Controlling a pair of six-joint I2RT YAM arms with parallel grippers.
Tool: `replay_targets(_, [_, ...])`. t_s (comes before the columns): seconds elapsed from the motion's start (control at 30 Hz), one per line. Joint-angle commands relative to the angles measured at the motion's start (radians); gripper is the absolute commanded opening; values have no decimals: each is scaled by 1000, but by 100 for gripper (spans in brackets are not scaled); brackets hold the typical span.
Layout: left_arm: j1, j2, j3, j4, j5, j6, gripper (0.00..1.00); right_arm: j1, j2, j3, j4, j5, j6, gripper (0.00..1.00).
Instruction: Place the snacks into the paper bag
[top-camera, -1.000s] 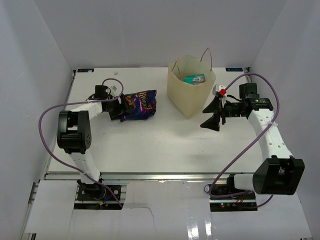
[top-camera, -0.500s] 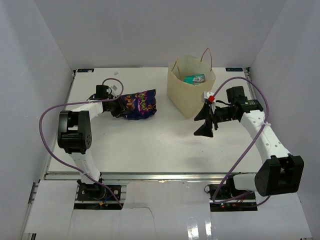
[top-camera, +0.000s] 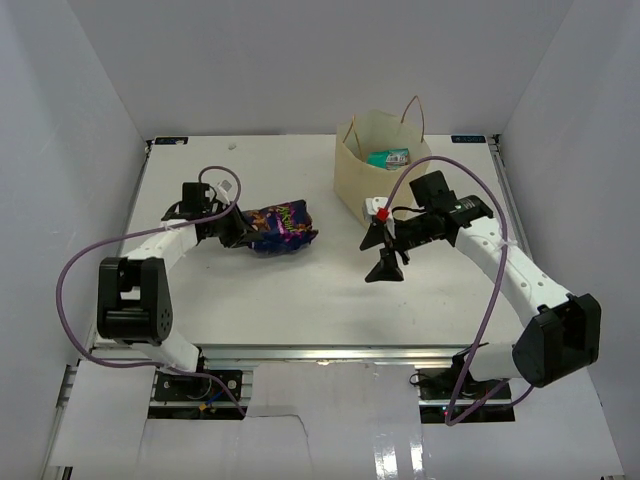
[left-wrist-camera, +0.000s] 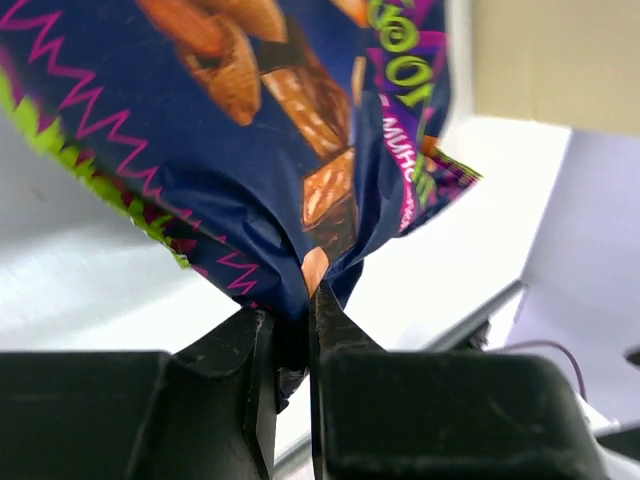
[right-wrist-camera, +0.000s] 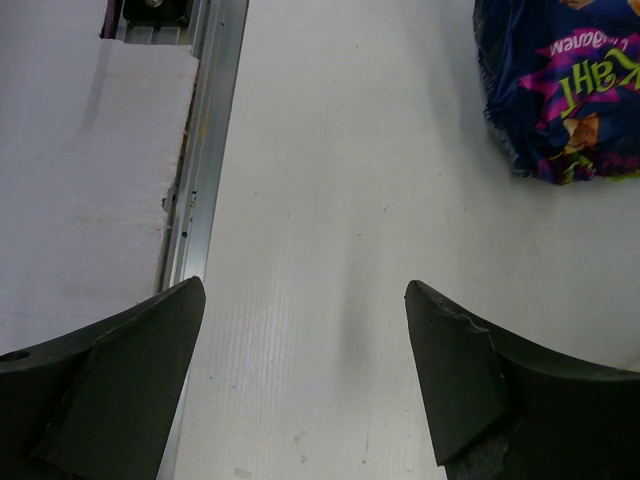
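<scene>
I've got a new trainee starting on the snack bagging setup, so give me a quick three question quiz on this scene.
1. True or false: the right claw is shut on a snack.
2. What does the left claw grip? A: a purple packet. B: a bag handle. C: nothing.
3. Fill in: the packet seen inside the paper bag is coloured ____.

Key: 1 false, it is open with nothing between its fingers. 2 A. 3 teal, the teal packet.
</scene>
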Motion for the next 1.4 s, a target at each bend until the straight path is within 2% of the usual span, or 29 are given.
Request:
replay_targets(0.0, [-18,-158,-49,26,147,-50,0,73,27,72,58,60,-24,87])
replay_targets(0.23, [-44,-361,-183,33,210,-151,0,237,19,62,263,224,-14,87])
replay_targets(0.4, [-53,-487,-243,33,221,-223,0,358,-39,-82,631,397,81,91])
replay_targets(0.5, [-61,-543,-264,32,229,-244,0,424,-38,-136,776,498,103,97])
replay_targets(0.67, [-67,-628,-286,18,230,-281,0,544,16,-129,803,584,172,97])
replay_targets(0.83, [-70,-671,-304,15,230,-307,0,639,60,-162,983,741,319,98])
replay_targets(0.9, [-72,-686,-306,13,235,-320,0,662,108,-152,988,785,331,96])
replay_targets(1.2, [-75,-712,-243,-22,247,-340,0,676,219,-132,1055,919,378,95])
replay_targets(1.37, [-76,-725,-235,-24,264,-352,0,676,258,-126,1090,937,364,99])
